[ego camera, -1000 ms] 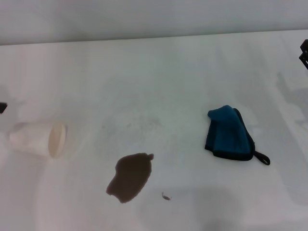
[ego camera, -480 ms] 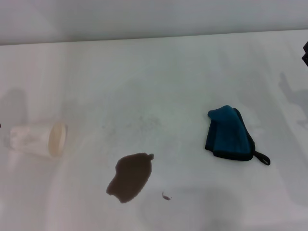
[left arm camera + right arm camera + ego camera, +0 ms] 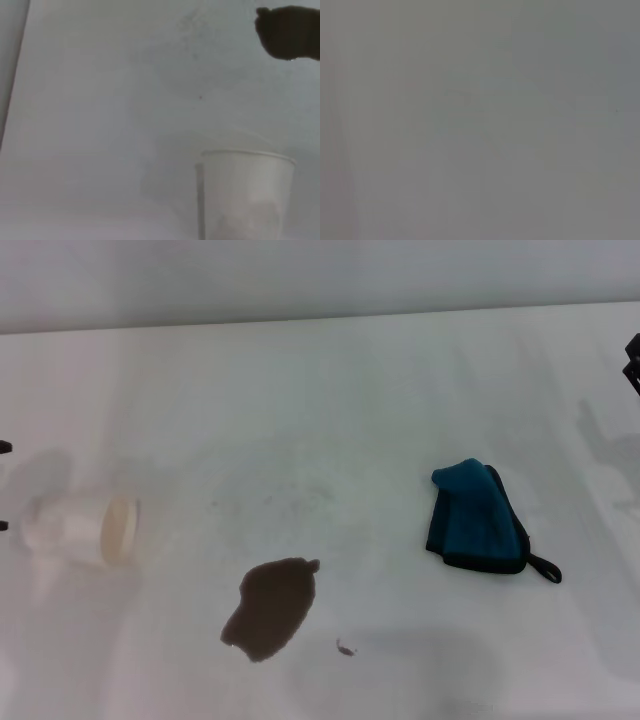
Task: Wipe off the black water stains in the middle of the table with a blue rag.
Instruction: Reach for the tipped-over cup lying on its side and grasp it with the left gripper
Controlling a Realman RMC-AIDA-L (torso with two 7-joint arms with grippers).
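The black water stains are a dark brown blotch point(image 3: 270, 608) with a tiny speck point(image 3: 345, 647) beside it, at the front middle of the white table point(image 3: 330, 400). The blotch also shows in the left wrist view point(image 3: 290, 32). The blue rag point(image 3: 478, 520) lies folded to the right of the blotch, its black loop tag pointing to the front right. Only dark bits of my left gripper point(image 3: 3, 447) show at the left edge, well away from the rag. A sliver of my right gripper point(image 3: 633, 360) shows at the far right edge, behind the rag. Neither touches anything.
A white paper cup point(image 3: 85, 528) lies on its side at the left, mouth towards the blotch; it also shows in the left wrist view point(image 3: 245, 195). The right wrist view shows only bare grey-white table point(image 3: 480, 120). The table's back edge meets a grey wall.
The dark bits of my left gripper shifted at the left edge and its shadow moved near the cup. The right gripper shifted slightly at the right edge. Rag, stains and cup stayed put.
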